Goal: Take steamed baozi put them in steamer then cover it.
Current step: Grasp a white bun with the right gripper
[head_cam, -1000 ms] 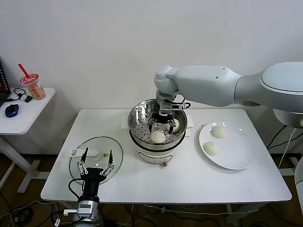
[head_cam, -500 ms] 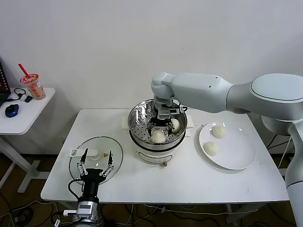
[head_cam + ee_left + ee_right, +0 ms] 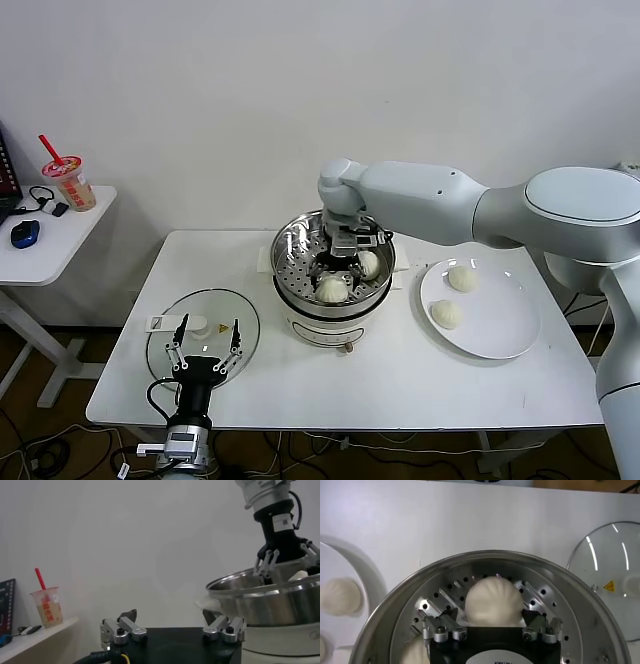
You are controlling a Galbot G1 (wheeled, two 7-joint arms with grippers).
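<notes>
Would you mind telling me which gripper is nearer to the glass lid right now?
The left. The left gripper hovers open at the near edge of the glass lid. The right gripper is off to the side, open over a bun in the steamer.

Right tool (image 3: 334, 271) over steamer (image 3: 300, 290)

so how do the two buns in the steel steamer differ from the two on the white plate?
The two pale round buns in the shiny steel steamer pot () sit on its perforated tray; the two on the flat white plate () lie on plain surface. The open right gripper straddles the nearer steamer bun; no gripper is at the plate pair. All four look alike.
</notes>
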